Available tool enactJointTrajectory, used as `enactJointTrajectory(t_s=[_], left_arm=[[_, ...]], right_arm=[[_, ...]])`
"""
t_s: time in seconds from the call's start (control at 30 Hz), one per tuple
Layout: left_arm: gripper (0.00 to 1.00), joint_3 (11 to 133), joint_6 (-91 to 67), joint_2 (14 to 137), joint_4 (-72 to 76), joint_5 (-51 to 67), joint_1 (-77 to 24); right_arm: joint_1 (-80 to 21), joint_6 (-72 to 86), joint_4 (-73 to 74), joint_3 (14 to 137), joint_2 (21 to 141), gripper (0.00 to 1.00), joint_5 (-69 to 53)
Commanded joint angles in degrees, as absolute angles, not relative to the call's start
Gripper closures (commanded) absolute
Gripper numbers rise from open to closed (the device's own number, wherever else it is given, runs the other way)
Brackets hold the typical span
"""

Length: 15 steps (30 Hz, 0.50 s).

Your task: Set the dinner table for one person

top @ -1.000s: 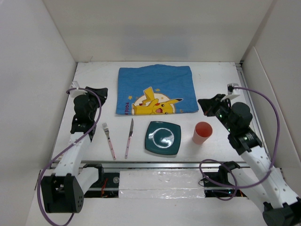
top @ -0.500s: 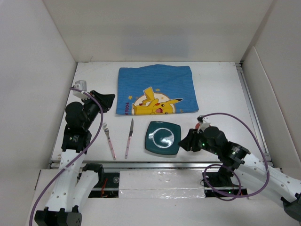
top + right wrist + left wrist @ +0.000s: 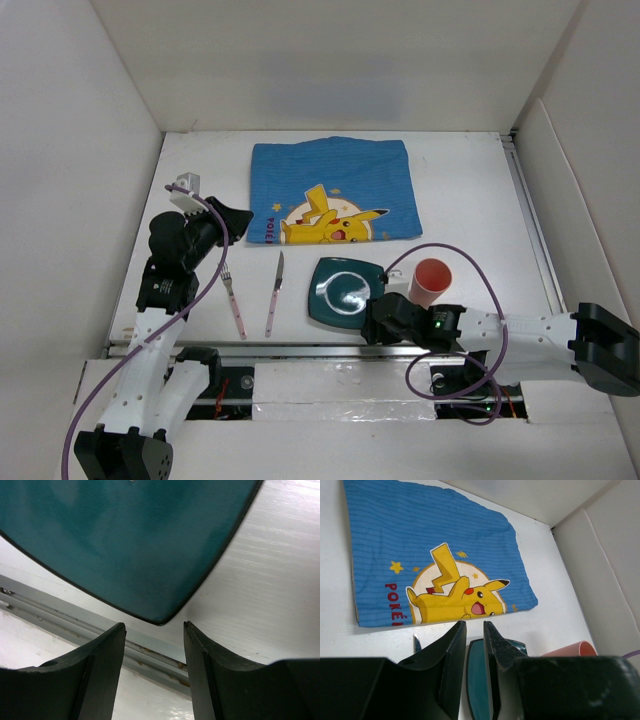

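On the white dinner table (image 3: 470, 190) lie a blue placemat with a yellow cartoon print (image 3: 330, 190), a teal square plate (image 3: 347, 292), a pink cup (image 3: 430, 281), a pink-handled fork (image 3: 232, 297) and a knife (image 3: 275, 292). My right gripper (image 3: 372, 320) is low at the plate's near right corner. In the right wrist view it (image 3: 154, 625) is open, the plate (image 3: 125, 540) corner just ahead of the gap. My left gripper (image 3: 247, 219) hovers left of the placemat. Its fingers (image 3: 474, 625) are narrowly apart with nothing between them; the plate (image 3: 477, 680) shows beyond.
A metal rail (image 3: 300, 348) runs along the table's near edge, right under my right fingers (image 3: 100, 670). White walls close in the left, back and right sides. The cup (image 3: 570, 650) and the placemat (image 3: 435, 545) show in the left wrist view.
My right arm swung from behind the cup down and left to the plate's near corner, and its jaws opened. My left gripper shifted slightly right, toward the placemat.
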<state>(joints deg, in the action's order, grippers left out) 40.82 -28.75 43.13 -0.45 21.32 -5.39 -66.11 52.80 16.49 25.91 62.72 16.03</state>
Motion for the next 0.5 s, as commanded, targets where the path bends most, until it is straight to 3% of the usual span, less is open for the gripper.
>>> enactJointTrajectory(t_s=[0.0,0.1,0.23,0.27,0.3,0.4,0.47], left_arm=[[0.82,41.22,-27.68,42.63,1.67,23.81,-5.36],[0.82,41.31,-27.77,42.63,1.85,24.17,-5.36],[0.82,41.31,-27.60,42.19,1.41,24.17,-5.36],[0.82,41.22,-27.51,42.10,1.32,24.08,-5.36],[0.82,41.22,-27.51,42.01,1.14,24.08,-5.36],[0.82,41.13,-27.51,41.75,1.05,24.08,-5.36],[0.82,41.22,-27.60,41.84,1.14,24.43,-5.36]], right_arm=[[-69.60,56.69,14.94,31.28,62.14,0.45,24.96],[-72.33,53.27,19.07,37.70,58.27,0.45,28.46],[-72.86,55.02,38.28,48.34,52.21,0.50,40.96],[-72.86,57.28,42.15,50.43,50.90,0.54,44.79],[-72.86,62.18,45.93,50.97,49.58,0.70,50.57],[-68.14,71.34,59.22,51.86,45.01,0.87,54.48],[-65.23,73.47,63.89,50.72,41.41,0.85,55.37]])
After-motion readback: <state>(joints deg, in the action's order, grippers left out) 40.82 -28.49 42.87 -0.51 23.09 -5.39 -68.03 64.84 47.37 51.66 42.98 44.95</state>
